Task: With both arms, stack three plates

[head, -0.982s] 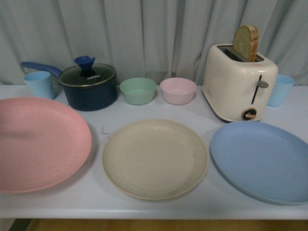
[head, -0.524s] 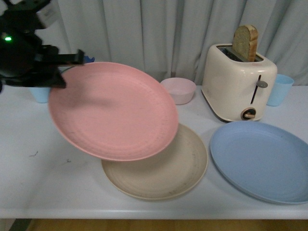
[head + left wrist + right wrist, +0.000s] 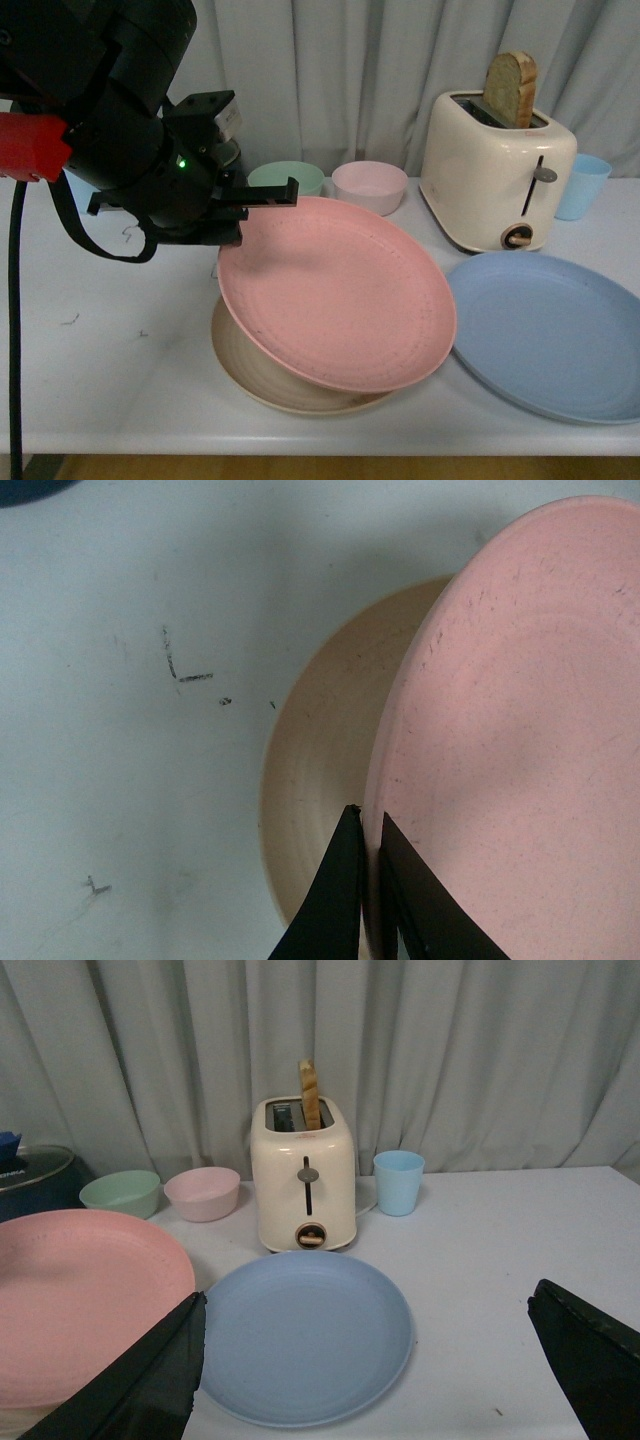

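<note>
My left gripper point(image 3: 250, 215) is shut on the back-left rim of the pink plate point(image 3: 340, 290). The plate is tilted and hangs over the beige plate point(image 3: 245, 365), covering most of it; I cannot tell whether they touch. In the left wrist view the black fingers point(image 3: 345, 880) pinch the pink plate's point(image 3: 520, 730) edge above the beige plate point(image 3: 320, 770). The blue plate point(image 3: 550, 335) lies flat on the table to the right. My right gripper point(image 3: 365, 1305) is open in front of the blue plate point(image 3: 305, 1335) and holds nothing; it is out of the front view.
A cream toaster point(image 3: 497, 170) with a bread slice stands behind the blue plate. A green bowl point(image 3: 285, 175), a pink bowl point(image 3: 370, 185) and a blue cup point(image 3: 582, 185) line the back. The left arm's bulk hides the back left. The table's front edge point(image 3: 320, 440) is near.
The pink plate has moved right from the table's left side to over the beige plate. The left arm has come much further into the front view.
</note>
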